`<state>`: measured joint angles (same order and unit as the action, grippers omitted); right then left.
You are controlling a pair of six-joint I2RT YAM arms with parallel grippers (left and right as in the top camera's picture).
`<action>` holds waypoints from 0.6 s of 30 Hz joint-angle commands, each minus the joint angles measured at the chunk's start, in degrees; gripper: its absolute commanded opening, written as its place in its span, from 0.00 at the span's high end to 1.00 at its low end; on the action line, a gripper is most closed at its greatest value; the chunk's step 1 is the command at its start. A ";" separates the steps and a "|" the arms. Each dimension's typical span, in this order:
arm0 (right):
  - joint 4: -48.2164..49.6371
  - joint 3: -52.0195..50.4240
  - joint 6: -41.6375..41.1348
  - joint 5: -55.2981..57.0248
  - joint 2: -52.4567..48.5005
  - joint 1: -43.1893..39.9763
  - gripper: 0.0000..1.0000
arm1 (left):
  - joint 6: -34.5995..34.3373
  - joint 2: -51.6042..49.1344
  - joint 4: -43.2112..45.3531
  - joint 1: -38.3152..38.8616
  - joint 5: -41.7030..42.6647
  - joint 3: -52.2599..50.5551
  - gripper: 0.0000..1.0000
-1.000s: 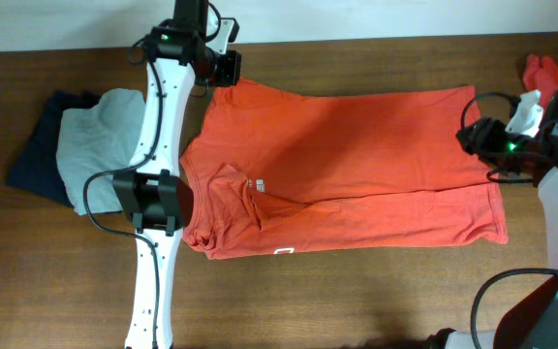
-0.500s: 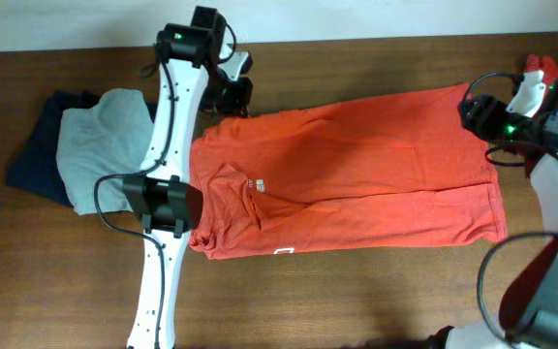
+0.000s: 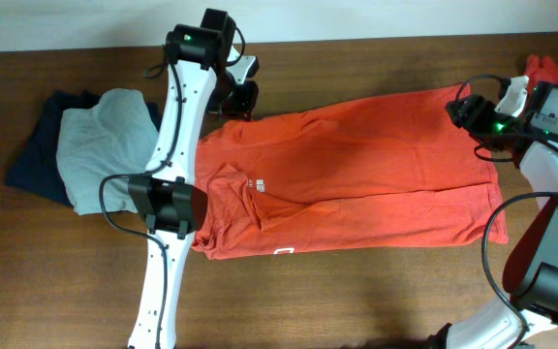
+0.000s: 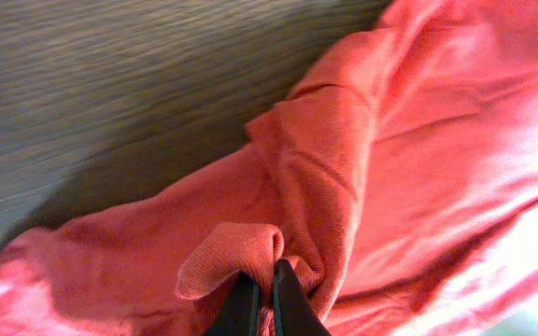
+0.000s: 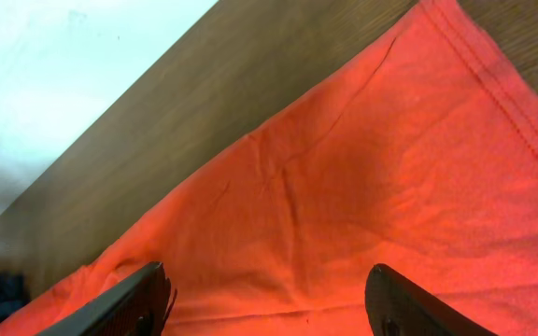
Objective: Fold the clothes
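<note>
Brown worktop [image 3: 356,301] with an orange shirt [image 3: 356,184] spread across its middle.
A grey top [image 3: 100,145] lies on a dark garment [image 3: 32,160] at the left. The left claw [image 4: 261,285] pinches a fold of the shirt's far sleeve-end edge, and the right claw [image 5: 269,280] hangs wide over its far hem corner.
</note>
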<state>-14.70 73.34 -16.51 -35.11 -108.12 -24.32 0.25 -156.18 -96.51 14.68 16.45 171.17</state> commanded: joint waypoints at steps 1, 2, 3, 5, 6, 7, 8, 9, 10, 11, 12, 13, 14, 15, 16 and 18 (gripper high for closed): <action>-0.79 1.25 -0.55 -1.79 -0.22 0.31 0.28 | -0.48 -0.35 -0.22 2.38 -8.55 0.39 1.00; -1.03 1.25 -0.52 -1.77 -0.22 0.31 0.28 | -0.44 -0.35 -0.22 2.86 -9.68 0.13 1.00; -1.33 1.25 -0.52 -1.77 -0.22 0.31 0.28 | -0.44 -0.35 -0.22 3.41 -11.19 -0.50 1.00; -1.75 1.25 -0.55 -1.79 -0.22 0.31 0.28 | -0.44 -0.35 -0.22 4.39 -12.87 -2.12 1.00; -1.97 1.25 -0.55 -1.77 -0.22 0.28 0.28 | -0.42 -0.35 -0.22 4.74 -12.85 -3.13 1.00; -2.34 1.25 -0.52 -1.77 -0.22 0.24 0.28 | -0.39 -0.35 -0.22 5.11 -12.87 -4.52 1.00; -2.64 1.25 -0.52 -1.77 -0.22 0.24 0.28 | -0.39 -0.35 -0.22 5.35 -12.87 -5.81 1.00; -2.95 1.25 -0.52 -1.77 -0.22 0.24 0.28 | -0.39 -0.35 -0.22 5.60 -12.83 -7.39 1.00; -3.08 1.25 -0.52 -1.77 -0.22 0.24 0.28 | -0.42 -0.35 -0.22 5.84 -12.85 -9.18 1.00; -3.21 1.25 -0.52 -1.77 -0.22 0.24 0.28 | -0.39 -0.35 -0.22 5.99 -12.85 -10.84 1.00; -3.30 1.25 -0.52 -1.77 -0.22 0.24 0.28 | -0.39 -0.35 -0.22 6.12 -12.85 -12.20 1.00; -3.32 1.25 -0.52 -1.77 -0.22 0.24 0.28 | -0.39 -0.35 -0.24 6.25 -12.87 -13.73 1.00; -3.39 1.25 -0.52 -1.77 -0.22 0.24 0.28 | -0.42 -0.35 -0.24 6.34 -12.85 -14.88 1.00; -3.50 1.25 -0.52 -1.77 -0.22 0.24 0.28 | -0.46 -0.35 -0.24 6.45 -12.59 -16.33 1.00; -3.54 1.25 -0.52 -1.77 -0.22 0.26 0.28 | -0.46 -0.20 -0.24 6.62 -11.72 -17.77 1.00; -3.58 1.25 -0.52 -1.77 -0.22 0.24 0.28 | -0.66 0.04 -0.24 7.04 -10.60 -19.67 1.00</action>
<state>-18.06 73.47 -16.73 -35.94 -108.12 -24.32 0.21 -156.18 -96.53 21.23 4.91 154.26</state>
